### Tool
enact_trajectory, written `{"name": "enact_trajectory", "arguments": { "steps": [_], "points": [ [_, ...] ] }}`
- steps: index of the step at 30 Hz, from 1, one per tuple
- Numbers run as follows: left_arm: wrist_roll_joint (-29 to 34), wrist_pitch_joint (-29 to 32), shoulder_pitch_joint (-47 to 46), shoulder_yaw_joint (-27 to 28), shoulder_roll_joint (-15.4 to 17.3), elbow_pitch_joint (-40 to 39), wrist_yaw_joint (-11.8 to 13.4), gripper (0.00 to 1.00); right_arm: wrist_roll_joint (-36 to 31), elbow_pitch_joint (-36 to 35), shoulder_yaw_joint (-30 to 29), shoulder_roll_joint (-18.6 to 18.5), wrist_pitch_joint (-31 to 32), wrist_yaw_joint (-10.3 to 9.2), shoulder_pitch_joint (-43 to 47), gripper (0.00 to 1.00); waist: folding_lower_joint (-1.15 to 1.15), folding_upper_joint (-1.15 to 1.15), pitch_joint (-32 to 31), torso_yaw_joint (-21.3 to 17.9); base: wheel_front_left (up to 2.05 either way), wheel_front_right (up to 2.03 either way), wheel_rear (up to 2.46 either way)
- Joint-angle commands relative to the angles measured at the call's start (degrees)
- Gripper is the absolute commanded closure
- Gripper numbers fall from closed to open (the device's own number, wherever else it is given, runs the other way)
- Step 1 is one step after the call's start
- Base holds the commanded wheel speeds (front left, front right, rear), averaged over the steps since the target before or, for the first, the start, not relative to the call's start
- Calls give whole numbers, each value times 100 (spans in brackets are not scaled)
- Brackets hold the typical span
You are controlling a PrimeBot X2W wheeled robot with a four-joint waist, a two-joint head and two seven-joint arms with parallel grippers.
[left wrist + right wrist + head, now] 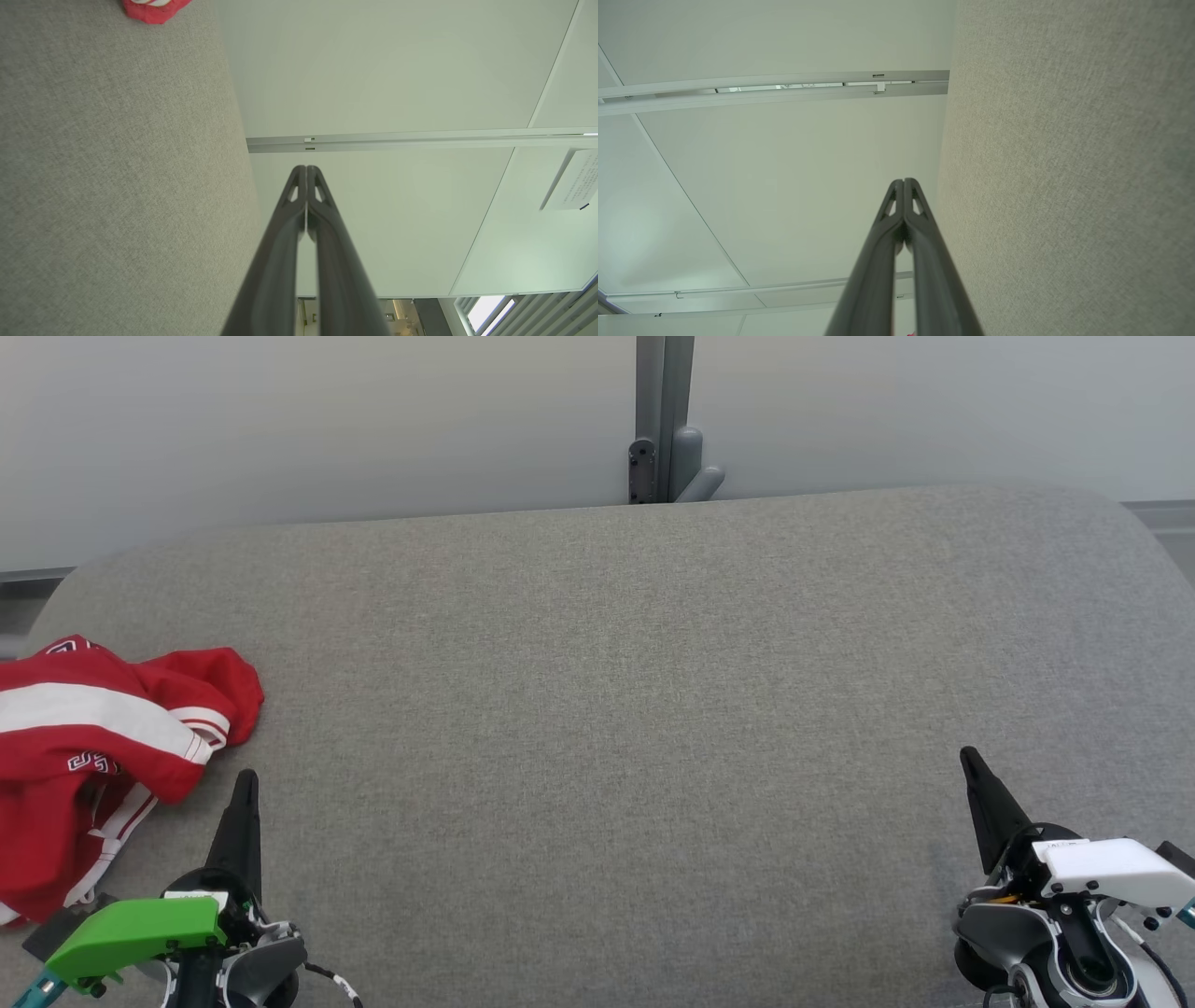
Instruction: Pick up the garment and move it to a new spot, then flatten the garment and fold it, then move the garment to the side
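The garment is a red top with white stripes, lying crumpled at the left edge of the grey upholstered surface. A small red corner of the garment shows at the top of the left wrist view. My left gripper is shut and empty, its tip just right of the garment's lower folds without touching them. My right gripper is shut and empty at the lower right, far from the cloth. In the wrist views, the left gripper and right gripper each show fingers pressed together.
The grey surface has rounded far corners and ends at a pale wall. A grey post with a bracket stands behind the far edge at centre. Bare fabric stretches between the two grippers.
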Motion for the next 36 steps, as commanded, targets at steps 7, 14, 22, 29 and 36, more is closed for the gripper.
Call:
{"name": "enact_trajectory", "arguments": {
  "steps": [7, 14, 22, 29, 36],
  "points": [
    [-2, 20, -46, 10, -1, -13, -21, 100, 43, -18, -10, -25, 17, 2, -48, 100, 0, 0, 0, 0, 0, 0, 0],
    [-2, 20, -46, 10, -1, -13, -21, 100, 43, -18, -10, -25, 17, 2, -48, 100, 0, 0, 0, 0, 0, 0, 0],
    [0, -3, 27, -6, -7, 58, 1, 0, -6, 53, 3, 15, -2, -1, 32, 0, 0, 0, 0, 0, 0, 0, 0],
    [1, -188, 97, -184, -9, 42, 0, 0, -99, -16, 135, 18, -196, -1, 133, 0, 0, 0, -1, 3, 0, 0, 0],
    [199, -391, 131, -351, 4, 43, -2, 0, -515, -106, 249, -26, -394, -1, 179, 0, 0, 0, -4, 4, 0, 0, 0]
  ]
}}
